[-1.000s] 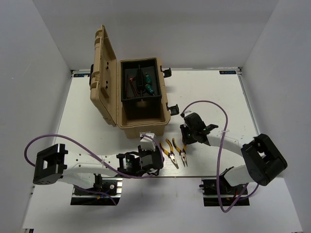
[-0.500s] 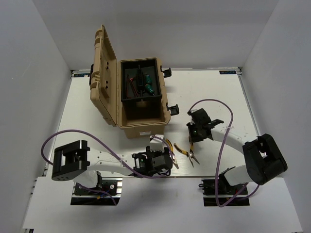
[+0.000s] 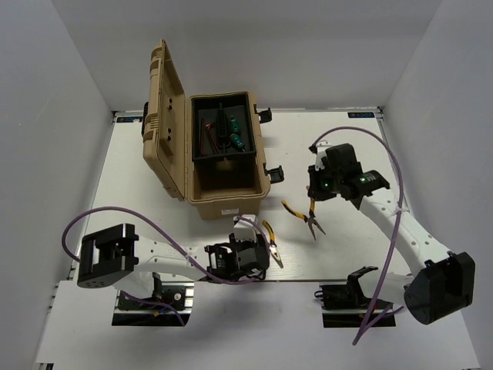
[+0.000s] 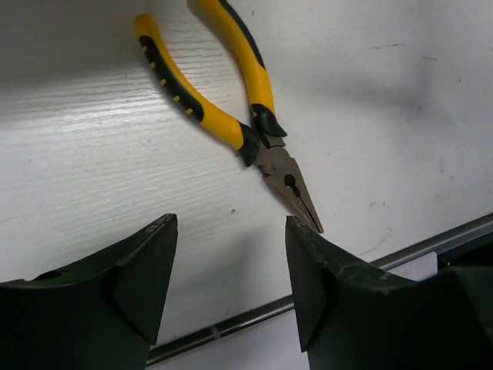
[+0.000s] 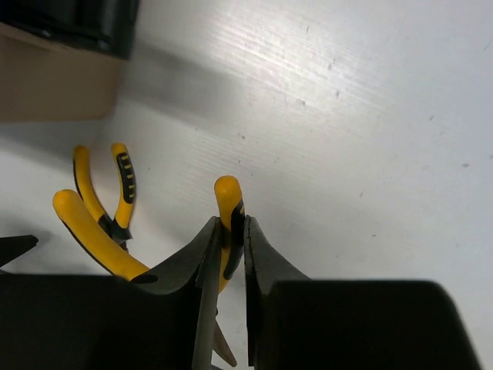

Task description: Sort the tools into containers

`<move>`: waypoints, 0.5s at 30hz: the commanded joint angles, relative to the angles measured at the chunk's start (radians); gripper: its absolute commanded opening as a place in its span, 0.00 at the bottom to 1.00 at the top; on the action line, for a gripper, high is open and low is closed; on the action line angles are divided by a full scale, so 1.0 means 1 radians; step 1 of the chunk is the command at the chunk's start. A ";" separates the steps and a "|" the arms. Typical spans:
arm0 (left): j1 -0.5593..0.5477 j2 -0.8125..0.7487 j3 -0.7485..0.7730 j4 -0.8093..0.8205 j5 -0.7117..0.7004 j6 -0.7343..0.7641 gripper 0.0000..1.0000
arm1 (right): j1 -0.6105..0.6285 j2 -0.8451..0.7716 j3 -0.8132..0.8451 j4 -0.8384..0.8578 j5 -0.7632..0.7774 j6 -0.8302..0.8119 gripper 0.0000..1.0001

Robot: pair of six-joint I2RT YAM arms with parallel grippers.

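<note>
The tan toolbox stands open at the back left, its lid up on the left. Its black tray holds a green-handled screwdriver and dark hex keys. My right gripper is shut on one handle of yellow-and-black pliers and holds them above the table, right of the box. In the right wrist view the fingers pinch that handle. The other pliers lie on the table near the front edge. My left gripper is open and empty just short of their tip.
Black latches stick out of the toolbox's right side. A metal rail runs along the table's front edge under the left gripper. Purple cables loop over both arms. White walls close in the table on three sides.
My right gripper closed on one pair of pliers and lifted them up and back to the right. My left gripper moved right, towards the pliers left on the table.
</note>
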 commanded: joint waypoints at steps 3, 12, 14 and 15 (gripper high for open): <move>-0.005 -0.084 -0.050 0.006 -0.044 -0.036 0.68 | -0.014 -0.012 0.238 -0.073 -0.080 -0.052 0.00; -0.005 -0.120 -0.071 -0.003 -0.053 -0.045 0.68 | 0.015 0.231 0.596 0.076 -0.360 0.117 0.00; -0.005 -0.106 -0.048 -0.034 -0.073 -0.055 0.68 | 0.031 0.321 0.654 0.127 -0.370 0.180 0.00; -0.005 -0.092 -0.038 -0.043 -0.073 -0.055 0.68 | 0.037 0.370 0.669 0.178 -0.398 0.195 0.00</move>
